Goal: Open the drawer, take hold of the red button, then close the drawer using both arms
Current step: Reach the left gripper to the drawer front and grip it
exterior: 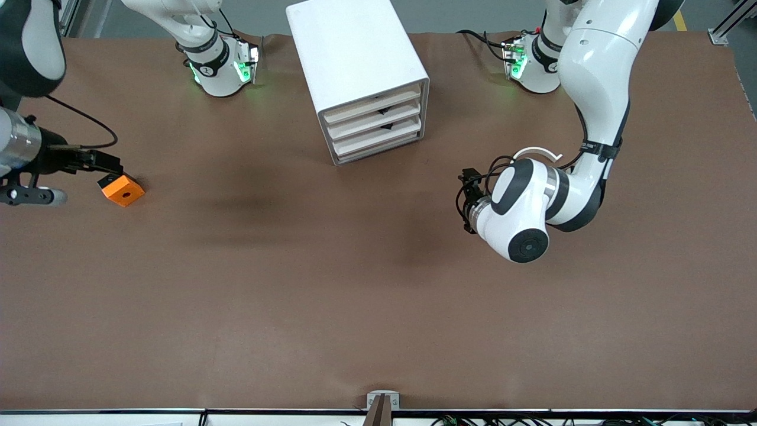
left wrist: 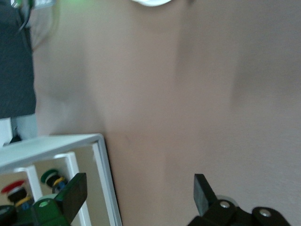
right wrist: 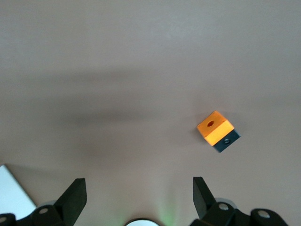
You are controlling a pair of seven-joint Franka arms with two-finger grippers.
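The white cabinet stands between the arm bases with its three cream drawers shut. The drawer is the middle one. My left gripper hangs over bare table beside the cabinet's front, toward the left arm's end. In the left wrist view it is open and empty. That view shows the cabinet's edge, with a red-capped button and a green-capped one inside. My right gripper is open and empty, over the table by the orange block.
The orange square block with a hole, on a dark underside, lies at the right arm's end of the table. The green-lit arm bases flank the cabinet. A white arc shows by the left arm's wrist.
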